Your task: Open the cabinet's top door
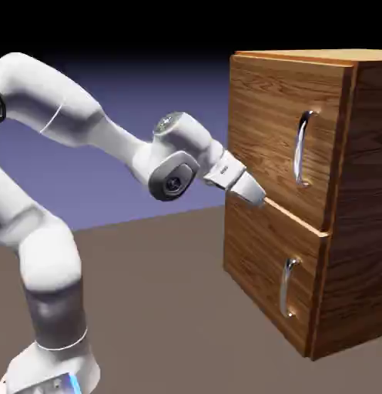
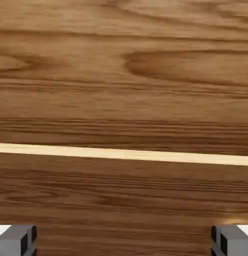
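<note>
Reddish-brown grained wood makes up the one tall boxy cabinet (image 1: 302,200) standing on the brown desk (image 1: 163,292) at the right. Its front carries two panels, each with one curved silver handle, so two handles in all. The larger, roughly square top door (image 1: 279,131) has the long bar handle (image 1: 302,148); the shorter lower panel (image 1: 271,285) has the short handle (image 1: 286,287). A pale strip (image 2: 124,154) runs between the two panels. The top door looks shut, lying about level with the panel below.

One white robot arm (image 1: 63,131) reaches from the left. Its hand (image 1: 256,196) points at the cabinet front, at the seam near the top door's lower left corner, well apart from the long handle. From the hand view, wood grain fills everything, with two grey fingertips (image 2: 16,240) spread wide at the bottom corners and nothing between them but the panel beyond.
</note>
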{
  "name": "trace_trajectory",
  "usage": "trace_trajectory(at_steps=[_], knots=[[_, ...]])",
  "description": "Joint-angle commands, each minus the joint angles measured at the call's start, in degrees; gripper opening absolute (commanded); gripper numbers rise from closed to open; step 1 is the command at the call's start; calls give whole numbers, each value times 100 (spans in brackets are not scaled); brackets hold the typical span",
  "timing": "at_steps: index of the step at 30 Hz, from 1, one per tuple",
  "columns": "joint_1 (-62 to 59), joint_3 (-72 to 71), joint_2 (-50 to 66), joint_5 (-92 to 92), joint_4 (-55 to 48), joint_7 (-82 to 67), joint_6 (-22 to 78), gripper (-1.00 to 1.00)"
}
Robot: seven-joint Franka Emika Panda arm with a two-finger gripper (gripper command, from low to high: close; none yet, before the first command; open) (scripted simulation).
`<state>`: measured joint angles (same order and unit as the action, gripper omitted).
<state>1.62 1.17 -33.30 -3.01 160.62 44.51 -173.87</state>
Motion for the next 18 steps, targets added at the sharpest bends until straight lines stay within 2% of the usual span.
trace_trajectory(at_steps=[1, 18], knots=[[77, 97, -53, -250, -32, 171, 12, 0], [1390, 1739, -952, -4486, -574, 3068, 211, 0]])
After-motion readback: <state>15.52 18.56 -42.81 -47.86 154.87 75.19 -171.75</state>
